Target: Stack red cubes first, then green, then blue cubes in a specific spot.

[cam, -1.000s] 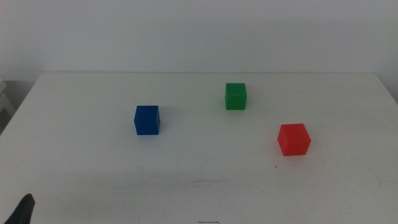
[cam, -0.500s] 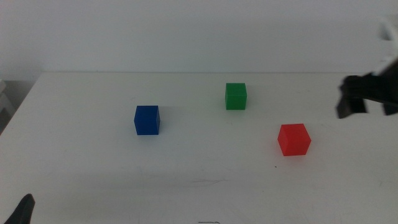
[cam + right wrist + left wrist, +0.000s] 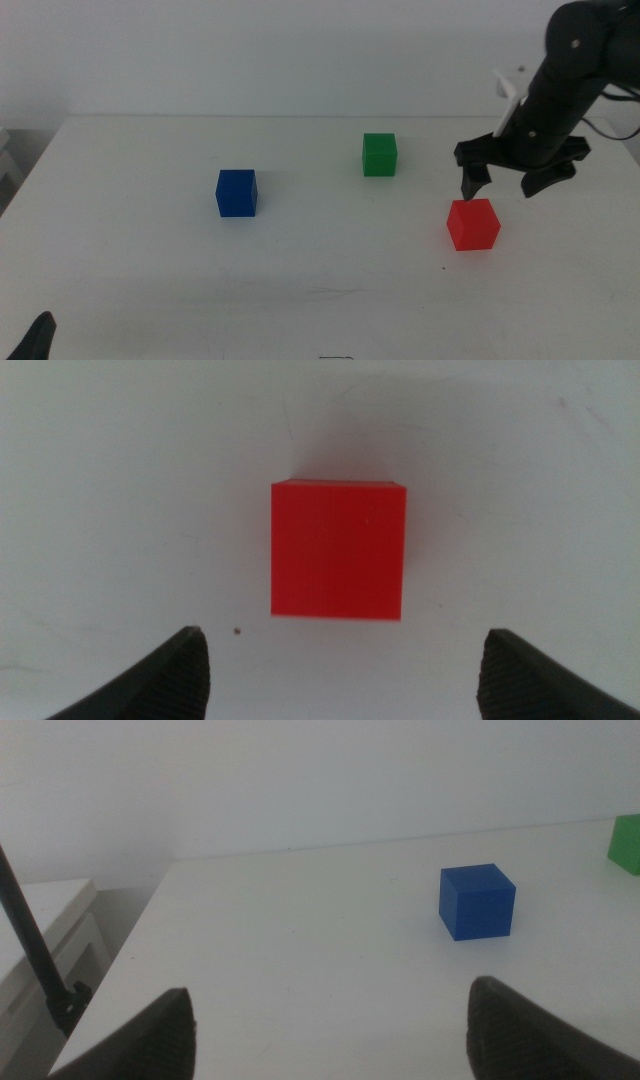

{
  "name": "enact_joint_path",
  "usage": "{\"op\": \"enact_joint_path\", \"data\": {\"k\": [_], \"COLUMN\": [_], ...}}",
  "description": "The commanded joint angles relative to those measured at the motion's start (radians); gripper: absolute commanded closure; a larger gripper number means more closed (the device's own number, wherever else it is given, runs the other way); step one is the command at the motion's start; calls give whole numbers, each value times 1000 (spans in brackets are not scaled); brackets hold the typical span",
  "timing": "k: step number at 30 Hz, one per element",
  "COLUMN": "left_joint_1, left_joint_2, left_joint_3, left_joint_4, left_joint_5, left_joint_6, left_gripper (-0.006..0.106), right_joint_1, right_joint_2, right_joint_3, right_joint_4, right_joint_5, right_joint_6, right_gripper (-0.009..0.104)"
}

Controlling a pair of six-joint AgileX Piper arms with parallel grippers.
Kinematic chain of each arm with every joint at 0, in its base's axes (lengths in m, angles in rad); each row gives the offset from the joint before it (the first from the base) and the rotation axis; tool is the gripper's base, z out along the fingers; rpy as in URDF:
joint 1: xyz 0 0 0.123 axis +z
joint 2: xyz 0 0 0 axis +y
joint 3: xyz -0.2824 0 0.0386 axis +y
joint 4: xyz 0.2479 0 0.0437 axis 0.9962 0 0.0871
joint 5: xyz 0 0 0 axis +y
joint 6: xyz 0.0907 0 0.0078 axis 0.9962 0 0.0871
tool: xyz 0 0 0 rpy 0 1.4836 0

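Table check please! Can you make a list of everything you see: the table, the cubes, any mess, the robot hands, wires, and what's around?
Surface: white table, a few faint marks.
Job's things: red cube, green cube, blue cube, all apart, none stacked.
Clutter: nothing seen.
Grippers: right gripper open, above the red cube; left gripper open, raised at the table's near left corner.
Cables: one dark cable behind the right arm.
Surroundings: plain white wall.

- The red cube (image 3: 472, 224) sits flat on the white desk (image 3: 300, 270), nearest the camera of the three, on the right side.
- The green cube (image 3: 379, 155) stands upright farther back, near the centre, apart from the red.
- The dark-blue cube (image 3: 236, 193) rests alone to the left, well apart from both; none is stacked.
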Motion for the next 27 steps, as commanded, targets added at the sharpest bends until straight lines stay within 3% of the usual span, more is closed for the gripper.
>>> {"op": "enact_joint_path", "data": {"k": [1, 19, 25, 27], "left_joint_1": [-2, -2, -2, -2], "left_joint_2": [-19, -19, -19, -19], "left_joint_3": [-5, -5, -5, -5], "left_joint_4": [-4, -4, -4, -4], "left_joint_5": [-84, -84, -84, -84], "left_joint_6": [-3, -3, -3, -3], "left_gripper": [8, 8, 8, 8], "right_joint_1": [3, 7, 7, 7], "right_joint_2": [-12, 124, 153, 158], "right_joint_3": [-51, -54, -54, -54], "right_joint_4": [-3, -14, -14, -14], "right_joint_5": [-11, -122, -129, -127], "right_joint_6": [-30, -36, -37, -36], "right_gripper": [4, 5, 16, 26]}}
